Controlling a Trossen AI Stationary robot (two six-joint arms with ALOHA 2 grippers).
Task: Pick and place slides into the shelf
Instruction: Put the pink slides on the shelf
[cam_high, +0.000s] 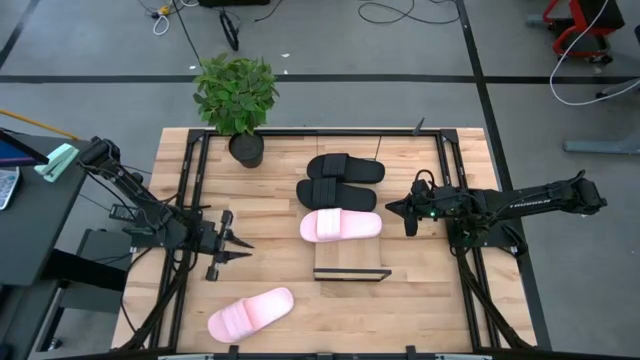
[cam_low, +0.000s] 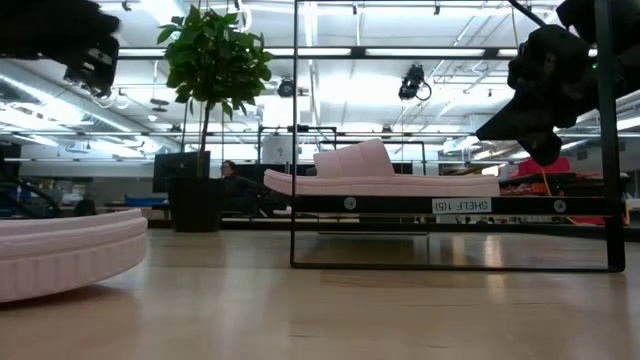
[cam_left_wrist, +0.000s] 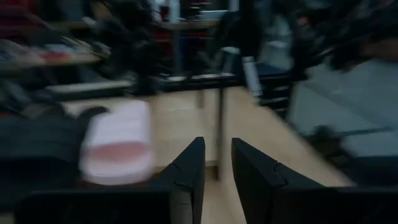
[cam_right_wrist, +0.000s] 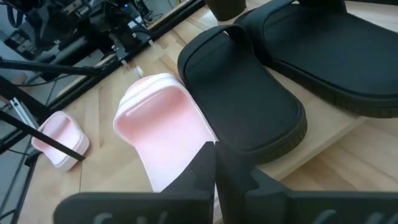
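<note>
The left gripper (cam_high: 243, 250) hangs over bare table at about 9 o'clock from the shelf (cam_high: 350, 265), its fingers (cam_left_wrist: 186, 171) a narrow gap apart and holding nothing. At roughly 5 o'clock from it, near the table's front edge, a pink slide (cam_high: 250, 312) lies alone on the tabletop (cam_high: 420, 310).

The right gripper (cam_high: 393, 209) sits at 3 o'clock of the shelf, fingers (cam_right_wrist: 202, 165) pressed together and empty, its tips just beside the heel of the second pink slide (cam_high: 341, 225). That slide lies on the shelf, with two black slides (cam_high: 340, 182) side by side at its 12 o'clock. A potted plant (cam_high: 237, 97) stands at the table's 11 o'clock corner.
</note>
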